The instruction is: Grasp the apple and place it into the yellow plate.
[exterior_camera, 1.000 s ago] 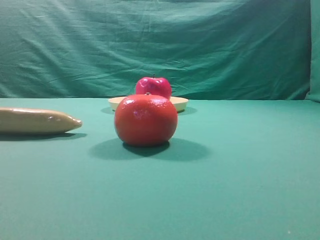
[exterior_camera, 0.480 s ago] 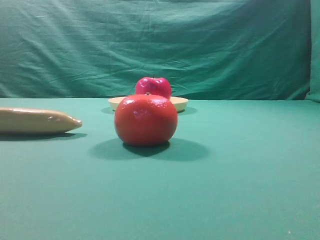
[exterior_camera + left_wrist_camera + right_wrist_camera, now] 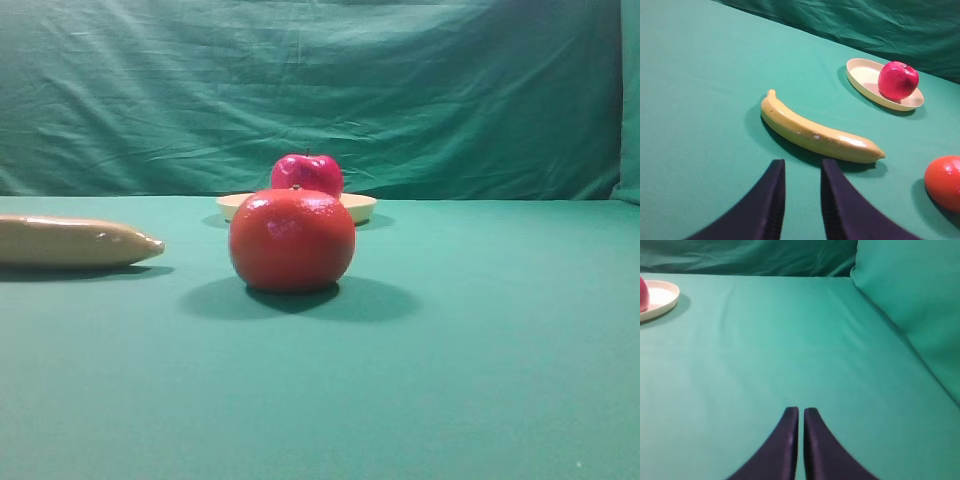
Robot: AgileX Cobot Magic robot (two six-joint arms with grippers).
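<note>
Although the apple [image 3: 898, 80] already sat in the yellow plate [image 3: 862, 77], resting toward the dish's far-right side by its rim, the placement was not beyond upset. From the left wrist view the fruit stood upright, stem up, with the low rim just beside it; judged from that, a nudge on the green cloth [image 3: 480, 380] or a knock against the plate could have rolled it over the shallow edge.

The left gripper [image 3: 801, 172] hung above the cloth near the banana [image 3: 815, 132], its dark fingers a little apart and holding nothing. A careless sweep forward from there would probably have struck the banana first and pushed it toward the plate.

The right gripper [image 3: 801, 415] was pressed closed on nothing, its fingers nearly touching, well apart from the plate over bare cloth. It posed little threat unless it swung left across the table.

The orange-red round fruit [image 3: 292, 240] stood nearer the high camera, hiding part of the plate; bumped by either arm, it could have rolled back into the dish and jarred the apple loose.
</note>
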